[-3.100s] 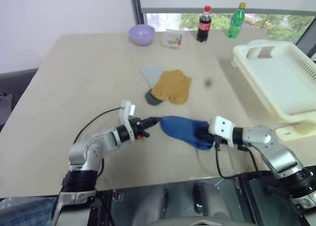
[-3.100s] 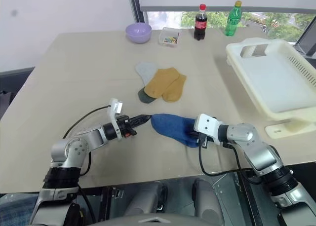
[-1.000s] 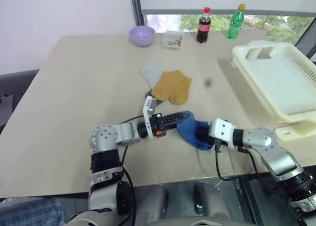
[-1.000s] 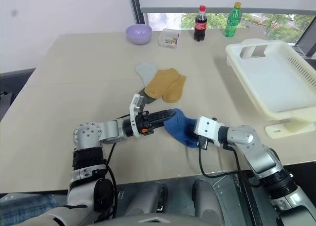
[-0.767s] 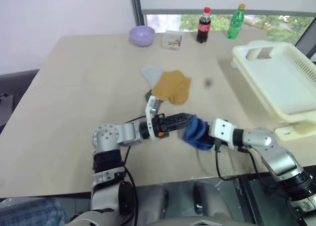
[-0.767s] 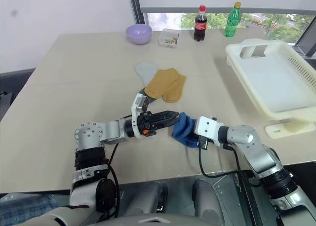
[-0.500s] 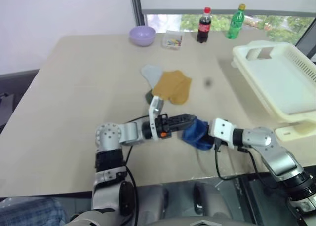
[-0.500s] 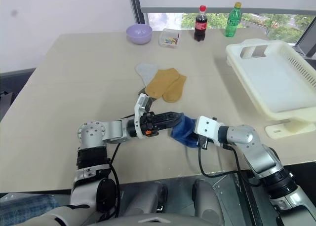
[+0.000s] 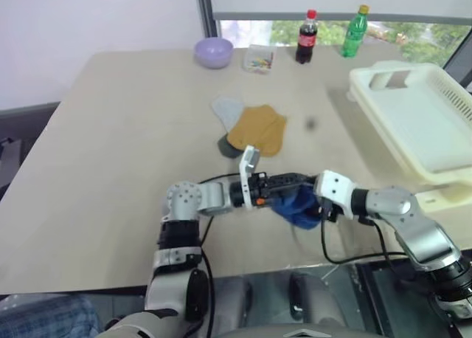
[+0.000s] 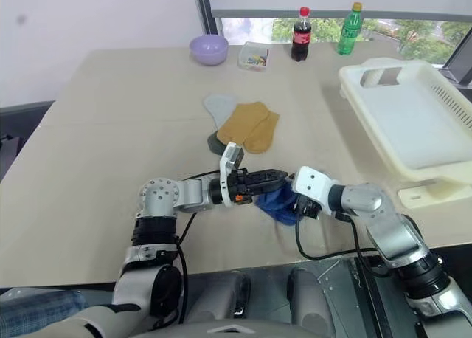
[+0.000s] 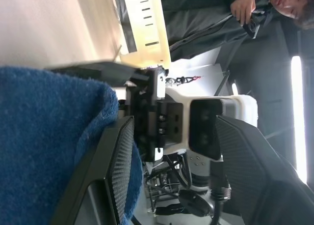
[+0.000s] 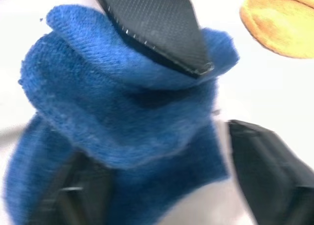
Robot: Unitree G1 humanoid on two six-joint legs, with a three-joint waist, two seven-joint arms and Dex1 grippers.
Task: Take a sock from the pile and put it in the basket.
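- The sock [image 10: 279, 202], royal blue and bunched into a fold, lies on the surface [image 10: 110, 124] near its near edge, between the 2 end effectors.
- The left end effector [image 10: 274, 180] points to the right; in the right wrist view 1 of its fingers [image 12: 157, 23] lies across the top of the sock's fold. It does not pinch the fabric.
- The right end effector [image 12: 162, 185] stands wide open, its 2 fingers spread on either side of the sock with no grip on it.
- The pile [image 10: 240, 128], mustard-yellow, pale grey and dark grey socks, lies just beyond the sock, apart from it.
- The basket [image 10: 413, 120] stands at the far right of the surface, well apart from the sock.
- A lilac bowl [image 10: 208, 49] and 2 bottles [image 10: 301, 34] stand along the far edge.
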